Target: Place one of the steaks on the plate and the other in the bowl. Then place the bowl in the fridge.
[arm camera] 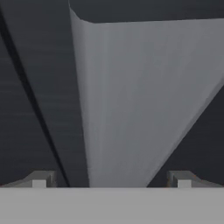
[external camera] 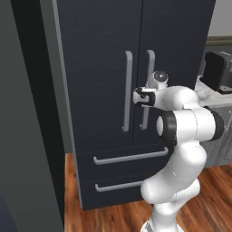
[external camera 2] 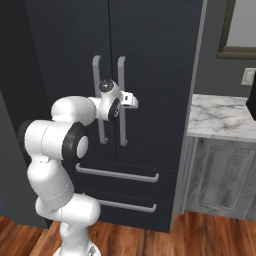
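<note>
The tall black fridge (external camera: 99, 68) stands closed in front of the robot, its two doors meeting at a pair of long grey bar handles above two lower drawers. The gripper (arm camera: 111, 179) is up at the right-hand door handle (external camera: 146, 88), its fingers (arm camera: 41, 179) spread wide with the grey bar between them. A marble worktop (external camera 2: 220, 117) lies to the fridge's right.

The arm (external camera: 181, 149) is built of glossy white, rounded shell segments, bulging like stacked capsules, rising from the lower right of the left base view. Dark, near-black bands ring its joints; one large joint ends in a black collar with a round white cap. The wrist carries a small grey-capped knob. The tool (external camera: 139, 97) is a white block with dark fittings.
</note>
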You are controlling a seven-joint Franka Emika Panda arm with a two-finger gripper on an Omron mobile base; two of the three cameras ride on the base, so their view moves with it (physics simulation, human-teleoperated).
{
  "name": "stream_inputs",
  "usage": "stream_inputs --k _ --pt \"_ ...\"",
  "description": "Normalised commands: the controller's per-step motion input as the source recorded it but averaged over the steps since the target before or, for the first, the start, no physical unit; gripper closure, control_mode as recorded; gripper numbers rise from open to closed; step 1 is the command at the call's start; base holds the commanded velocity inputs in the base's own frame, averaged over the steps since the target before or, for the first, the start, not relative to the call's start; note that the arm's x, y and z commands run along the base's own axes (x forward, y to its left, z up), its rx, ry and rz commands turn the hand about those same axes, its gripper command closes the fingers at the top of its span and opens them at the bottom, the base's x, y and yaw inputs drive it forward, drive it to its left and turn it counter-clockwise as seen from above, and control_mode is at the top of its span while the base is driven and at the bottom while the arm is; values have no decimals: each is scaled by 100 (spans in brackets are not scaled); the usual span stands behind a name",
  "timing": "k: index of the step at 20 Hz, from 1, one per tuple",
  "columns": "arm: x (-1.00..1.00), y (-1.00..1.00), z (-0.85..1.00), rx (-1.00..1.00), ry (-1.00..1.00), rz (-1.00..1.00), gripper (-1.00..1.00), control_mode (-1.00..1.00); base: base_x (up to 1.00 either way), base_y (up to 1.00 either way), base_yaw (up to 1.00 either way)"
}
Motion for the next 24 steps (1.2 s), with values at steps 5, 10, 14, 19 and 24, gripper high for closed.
stream_inputs --k 5,10,14,19,24 --pt "40 -18 -1 0 -1 5 -100 -100 0 0 0" --pt "13 0 0 0 0 0 100 -100 0 0 0" --pt "-1 -20 1 0 1 -8 100 -100 0 0 0" --pt "-60 -46 17 1 -8 -5 100 -100 0 0 0" --pt "-83 -45 26 2 -11 0 100 -100 0 0 0"
